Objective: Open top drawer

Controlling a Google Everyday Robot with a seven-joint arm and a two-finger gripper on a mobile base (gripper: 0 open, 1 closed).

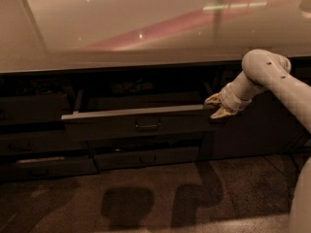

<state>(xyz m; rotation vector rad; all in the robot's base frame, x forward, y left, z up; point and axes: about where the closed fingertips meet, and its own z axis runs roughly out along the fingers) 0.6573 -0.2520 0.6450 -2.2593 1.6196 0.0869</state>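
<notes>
Presently, top drawer (121,123): we note it standing partly out from under the countertop (146,28), its wide front forward of the neighbouring fronts, with the box sides showing behind it.
handle (147,125): small dark loop at the centre of that front; nothing touches it.
gripper (216,107): at the right end of the drawer front, against its upper corner; we cannot tell whether it is spread or closed.
arm (272,76): pale, reaching in from the right, bent high beside the countertop edge.
lower drawer (146,158): narrower front just below, with a like handle.
floor (252,188): speckled, with dark shadows beneath the drawers.
</notes>
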